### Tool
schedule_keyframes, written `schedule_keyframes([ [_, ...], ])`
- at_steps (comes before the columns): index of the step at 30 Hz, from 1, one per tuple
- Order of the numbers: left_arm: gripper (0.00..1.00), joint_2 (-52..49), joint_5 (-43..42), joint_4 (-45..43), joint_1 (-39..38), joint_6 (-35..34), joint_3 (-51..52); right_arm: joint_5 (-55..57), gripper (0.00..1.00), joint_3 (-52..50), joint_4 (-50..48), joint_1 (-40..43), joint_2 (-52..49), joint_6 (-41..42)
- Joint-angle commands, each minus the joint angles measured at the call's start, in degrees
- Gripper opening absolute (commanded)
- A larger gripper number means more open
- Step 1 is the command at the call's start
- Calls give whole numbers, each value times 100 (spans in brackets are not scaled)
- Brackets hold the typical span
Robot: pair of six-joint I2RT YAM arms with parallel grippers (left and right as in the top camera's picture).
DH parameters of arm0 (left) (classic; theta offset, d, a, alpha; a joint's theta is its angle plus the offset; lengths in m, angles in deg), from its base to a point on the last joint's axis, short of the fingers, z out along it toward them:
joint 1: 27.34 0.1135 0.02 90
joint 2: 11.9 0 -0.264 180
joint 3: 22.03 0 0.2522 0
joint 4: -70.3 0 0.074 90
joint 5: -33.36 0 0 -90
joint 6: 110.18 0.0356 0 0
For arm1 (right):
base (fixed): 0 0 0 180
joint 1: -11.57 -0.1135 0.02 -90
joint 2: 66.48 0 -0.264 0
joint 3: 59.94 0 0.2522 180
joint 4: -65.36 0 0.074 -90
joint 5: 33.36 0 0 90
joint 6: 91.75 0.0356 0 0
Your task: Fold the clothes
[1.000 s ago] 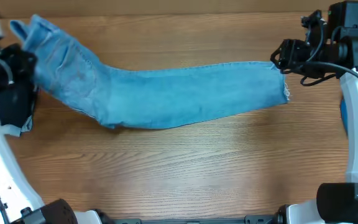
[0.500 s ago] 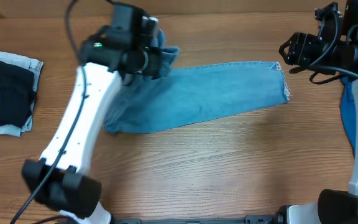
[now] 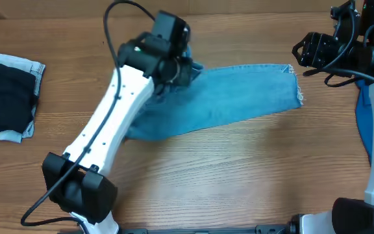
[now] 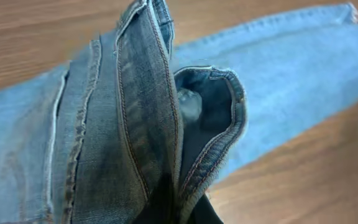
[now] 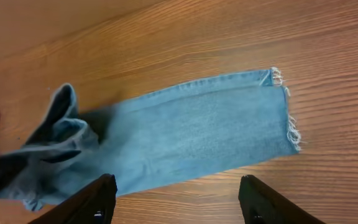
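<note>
Clamped shut with the left gripper [image 3: 184, 70] on the bunched waistband of the light-blue jeans [image 3: 245, 97], raised off the table [image 3: 239, 175]. Carried nearer the frayed hem [image 3: 297, 84] than half a second ago, doubling the top over the leg stretched just ahead. Looks like a later fold under way, not yet laid down. Beyond the hem, holding the right gripper [image 5: 180, 200] partly open and empty. Well behind, untouched: dark navy piece [image 3: 5, 97].
</note>
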Motion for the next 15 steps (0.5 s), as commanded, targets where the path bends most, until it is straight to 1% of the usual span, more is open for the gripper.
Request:
schedule_keyframes([
  [1,4,249,295,48,-522,-568,-243,-7,68,179,-13,22,166,-20],
  [2,4,291,544,162,-514,-772,-243,-7,68,179,-9,22,166,-20],
  [5,4,553,776,387,-173,-874,-243,-7,68,179,-9,22,166,-20],
  [11,4,1672,1047,1051,1032,-925,-243,-9,68,179,59,22,166,-20],
  [13,4,1969,1008,1246,1270,-927,-243,-9,68,179,55,22,166,-20],
  [15,4,2046,758,1222,1182,-938,-243,-7,68,179,55,22,166,-20],
])
